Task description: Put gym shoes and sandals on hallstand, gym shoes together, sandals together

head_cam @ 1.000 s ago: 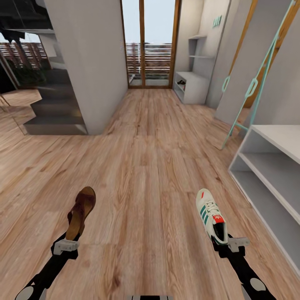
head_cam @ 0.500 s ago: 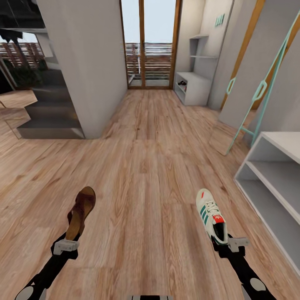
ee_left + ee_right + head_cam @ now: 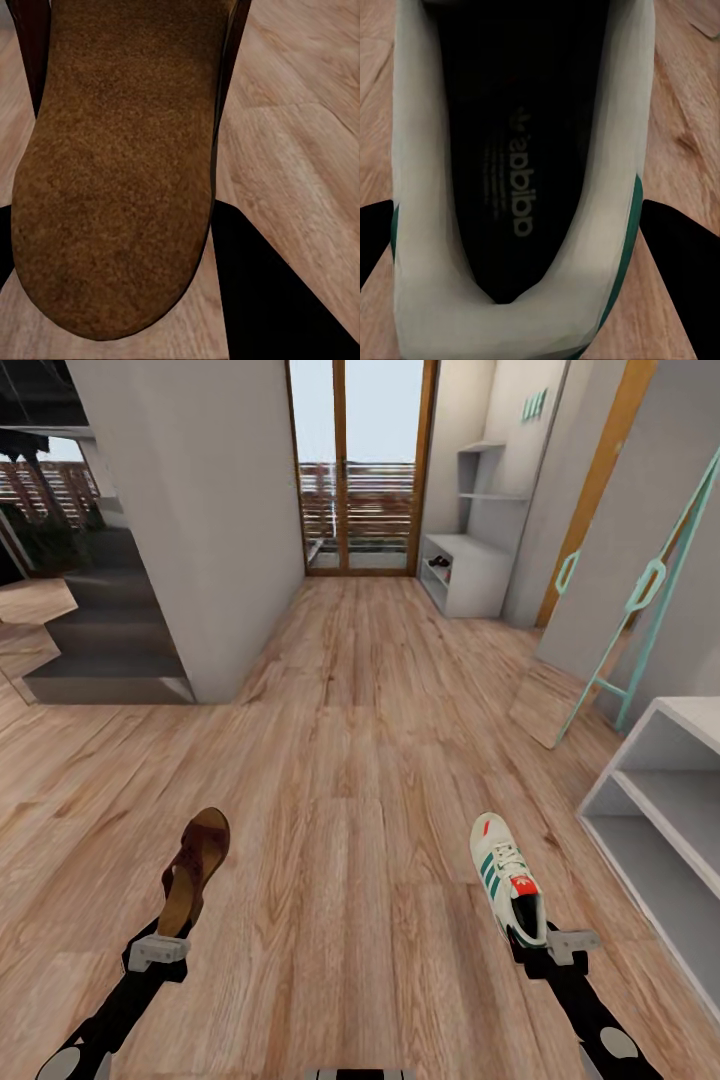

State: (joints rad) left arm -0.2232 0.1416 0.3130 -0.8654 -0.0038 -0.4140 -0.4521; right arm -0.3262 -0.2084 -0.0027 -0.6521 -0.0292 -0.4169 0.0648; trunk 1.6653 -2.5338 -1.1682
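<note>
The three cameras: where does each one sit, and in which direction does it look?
Head view: from the robot's head, forward and down the corridor floor; both arms show, left end effector and right end effector.
Left wrist view: along the fingers, at the sandal.
Right wrist view: along the fingers, into the gym shoe.
Shared: the head view also shows the sandal and the gym shoe.

The sandal hangs left, the gym shoe right, above the corridor floor, the hallstand farther right.
</note>
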